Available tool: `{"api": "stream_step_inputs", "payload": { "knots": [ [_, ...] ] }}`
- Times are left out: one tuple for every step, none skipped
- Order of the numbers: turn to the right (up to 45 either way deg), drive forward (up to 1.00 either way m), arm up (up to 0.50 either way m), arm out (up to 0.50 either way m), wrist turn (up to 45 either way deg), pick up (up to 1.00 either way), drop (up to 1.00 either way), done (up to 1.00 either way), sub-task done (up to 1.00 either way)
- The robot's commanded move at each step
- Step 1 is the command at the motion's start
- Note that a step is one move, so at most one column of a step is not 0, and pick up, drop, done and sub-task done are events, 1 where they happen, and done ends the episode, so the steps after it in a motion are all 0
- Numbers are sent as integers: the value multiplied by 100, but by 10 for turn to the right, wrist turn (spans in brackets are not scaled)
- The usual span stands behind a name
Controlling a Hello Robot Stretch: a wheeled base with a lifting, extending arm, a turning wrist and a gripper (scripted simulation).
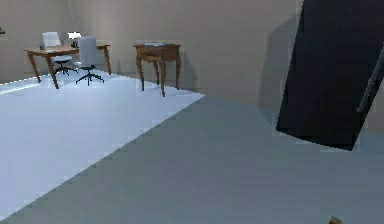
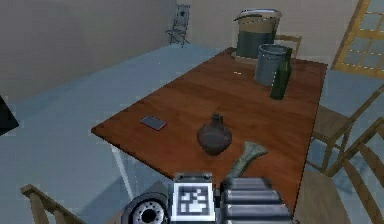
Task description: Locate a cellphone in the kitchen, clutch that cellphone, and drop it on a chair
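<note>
Cellphone (image 2: 153, 122) — a small dark flat slab — is lying flat on the wooden table (image 2: 200, 95), close to the corner nearest the gripper (image 2: 148, 210). It is judged to be placed there as a thing set down within easy reach of the edge. It is being seen beyond the gripper, farther out over the tabletop and ahead of it to the left in the arm side view, apart from it, with the table's edge lying between.

The gripper is sitting low at the table's side. Its far end cannot be made out, so whether anything is being gripped cannot be told.

A dark vase (image 2: 213, 135) is standing beyond the gripper, toward the arm side view's right of the phone, and is likely to be skirted in any reach. A wooden chair (image 2: 335, 122) is drawn up at the table's far side — a likely place for the drop.
</note>
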Motion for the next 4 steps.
{"api": "stream_step_inputs", "payload": {
  "knots": [
    [0, 0, 0, 50, 0, 0, 0, 0, 0],
    [0, 0, 0, 0, 450, 0, 0, 0, 0],
    [0, 0, 0, 0, 450, 0, 0, 0, 0],
    [0, 0, 0, 0, 450, 0, 0, 0, 0]
  ]
}}
